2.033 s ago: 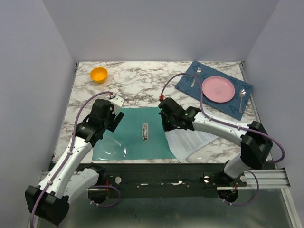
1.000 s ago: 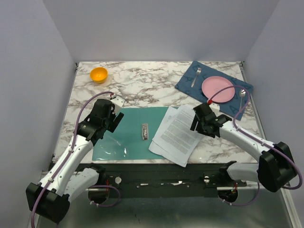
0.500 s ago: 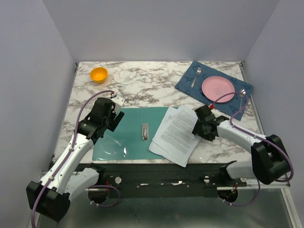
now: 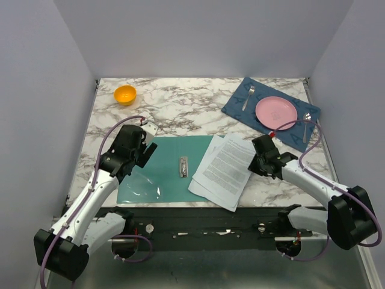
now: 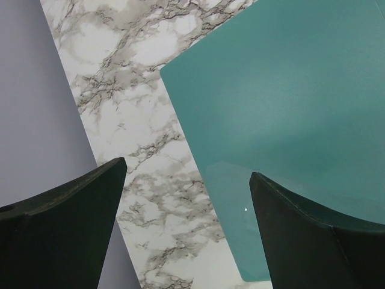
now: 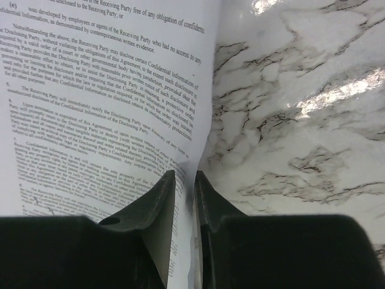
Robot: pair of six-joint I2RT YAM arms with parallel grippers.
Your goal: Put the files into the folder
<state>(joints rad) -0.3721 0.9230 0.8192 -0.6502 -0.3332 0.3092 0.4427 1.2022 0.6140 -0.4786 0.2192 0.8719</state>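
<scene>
Firstly, at the far left of the marble table [image 4: 180, 108] stands an orange bowl [image 4: 125, 94]. Nearer, the left gripper [image 5: 186, 171] hangs above the far left corner of the folder [image 4: 159, 165]. Its fingers [image 5: 66, 223] are wide apart and hold nothing; between them the wrist view shows this corner and the bare marble beside it.

The folder lies open and flat near the front edge, teal-green, with a small metal clip [image 4: 183, 167] in its middle. The files [image 4: 224, 168] lie to the right of the clip as a fanned pile of printed sheets. Their left part rests on the right part of the folder and their right part rests on the table.

The right gripper [image 6: 184, 183] is at the right edge of this pile. Its fingers [image 6: 162, 198] are almost together, pinched on the edge of the top sheet, which runs into the narrow gap between them.

At the far right lies a dark blue placemat [image 4: 236, 105] with a pink plate [image 4: 276, 112], a fork [image 4: 248, 96] on the left of it and a spoon [image 4: 307, 123] on the right.
</scene>
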